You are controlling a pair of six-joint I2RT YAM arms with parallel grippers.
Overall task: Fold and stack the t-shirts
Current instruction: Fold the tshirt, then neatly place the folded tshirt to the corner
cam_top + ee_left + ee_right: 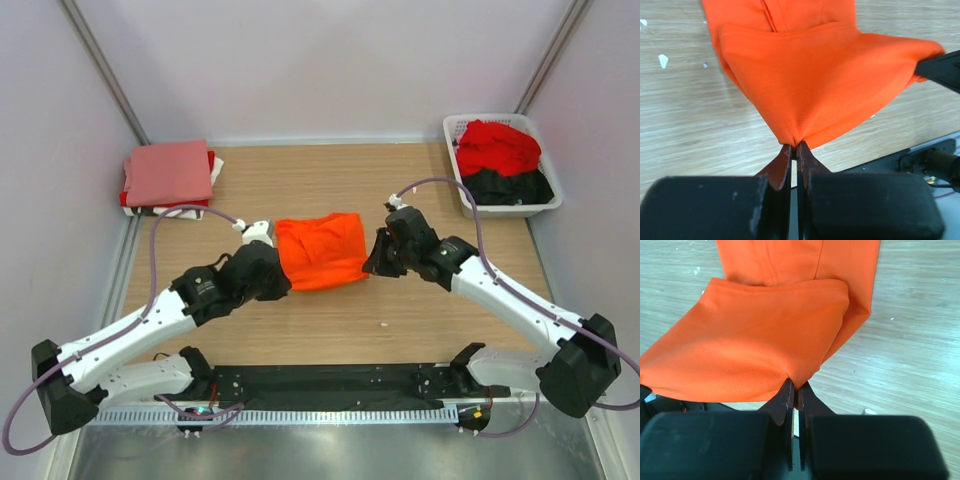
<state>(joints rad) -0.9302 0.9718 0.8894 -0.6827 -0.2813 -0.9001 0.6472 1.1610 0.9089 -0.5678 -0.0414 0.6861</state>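
You are clamping your left gripper (795,147) and right gripper (795,385) shut on 1 near corner each of the orange t-shirt (320,250), which is lying mid-way across the pale wooden table (330,180). Farther back, a salmon-pink t-shirt (168,172) is lying folded at far left. A red t-shirt (497,145) and a black t-shirt (510,187) are filling the white basket (455,170) at far right, beside the plain white walls (330,60).

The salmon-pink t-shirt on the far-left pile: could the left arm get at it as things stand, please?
Probably not yet: the left end effector is shut on the orange t-shirt. Nothing stands on the table between it and the salmon-pink t-shirt, so after letting go it likely could.
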